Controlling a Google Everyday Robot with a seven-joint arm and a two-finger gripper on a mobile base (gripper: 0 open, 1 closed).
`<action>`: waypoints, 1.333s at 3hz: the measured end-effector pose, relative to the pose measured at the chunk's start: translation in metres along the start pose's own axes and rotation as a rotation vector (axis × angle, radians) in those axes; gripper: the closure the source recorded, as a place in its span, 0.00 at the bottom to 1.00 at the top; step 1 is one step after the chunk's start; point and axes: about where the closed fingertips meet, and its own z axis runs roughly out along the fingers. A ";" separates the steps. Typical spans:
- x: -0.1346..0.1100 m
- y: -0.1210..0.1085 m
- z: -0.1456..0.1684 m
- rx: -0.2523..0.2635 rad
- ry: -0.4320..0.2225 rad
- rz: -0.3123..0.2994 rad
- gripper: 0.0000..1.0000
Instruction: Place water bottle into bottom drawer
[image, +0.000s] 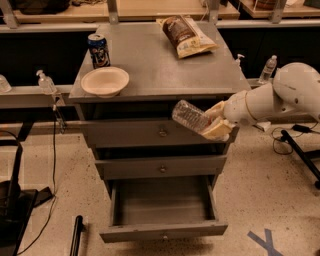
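Observation:
My gripper (216, 121) is at the right front of the grey cabinet, level with the top drawer's front, and is shut on the water bottle (190, 115). The clear ribbed bottle lies tilted, its free end pointing up and left. It hangs in the air above the bottom drawer (162, 231), which is pulled out and shows an empty tray. My white arm (280, 97) reaches in from the right.
On the cabinet top (160, 65) stand a blue drink can (99, 50), a pale bowl (105, 81) and a chip bag (186, 35). The two upper drawers are shut. Pump bottles (46, 81) stand on the left shelf, another bottle (268, 68) at right. Cables lie on the floor.

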 end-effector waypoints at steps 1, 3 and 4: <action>0.001 0.018 0.003 -0.070 0.005 -0.087 1.00; -0.002 0.023 0.012 -0.093 0.044 -0.109 1.00; 0.026 0.045 0.054 -0.161 0.108 -0.155 1.00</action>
